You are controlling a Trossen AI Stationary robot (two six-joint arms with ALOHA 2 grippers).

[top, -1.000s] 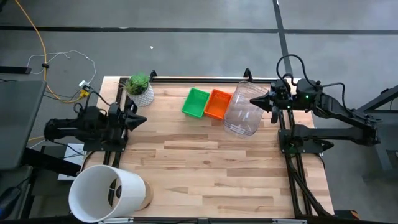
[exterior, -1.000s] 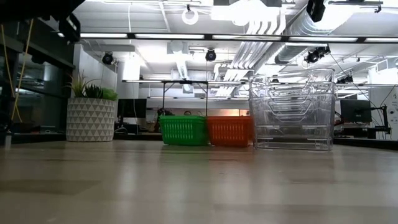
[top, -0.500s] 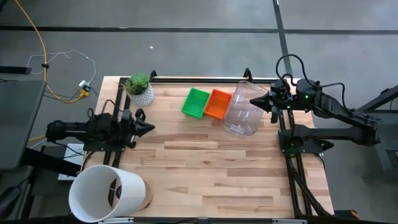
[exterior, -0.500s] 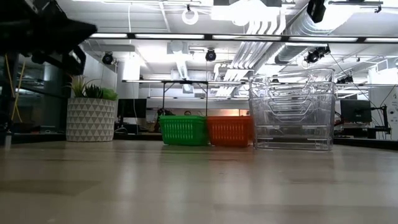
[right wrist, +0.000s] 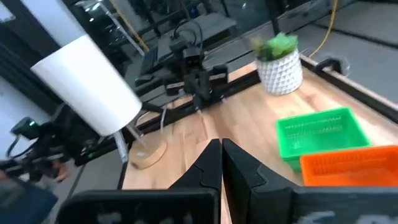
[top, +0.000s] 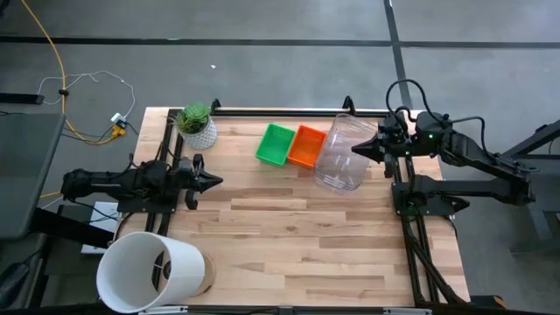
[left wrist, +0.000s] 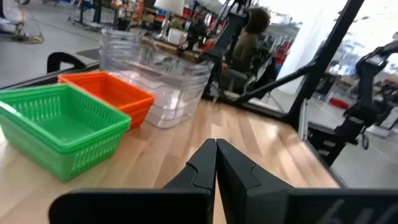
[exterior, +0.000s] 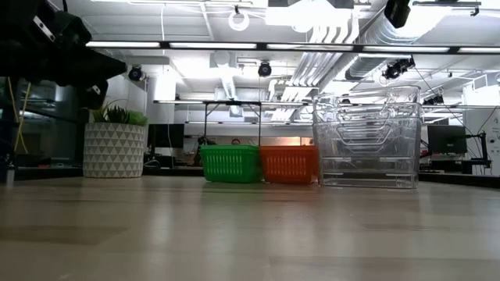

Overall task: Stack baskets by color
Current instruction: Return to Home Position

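High view, set against the frames of a second ago: found the left hand (top: 214, 181) pushed somewhat farther in over the left edge of the desk (top: 289, 245), well apart from every basket. Found the right hand (top: 357, 149) barely shifted, close by the clear stack (top: 337, 162) at the desk's right rear. Confirmed in each wrist view: fingers of both hands pressed together, nothing held. Judged stacking finished, with only the retreat of both arms to rest outstanding. Recorded the baskets in one row along the rear of the desk: green basket (top: 276, 144), orange-red basket (top: 307, 147) touching it on its right, then the clear stack just beside that. Noted perforated walls on the two coloured ones, both upright with rims level; could not tell the number nested in each. Counted several rims inside the clear stack, seated squarely and standing taller than its neighbours.
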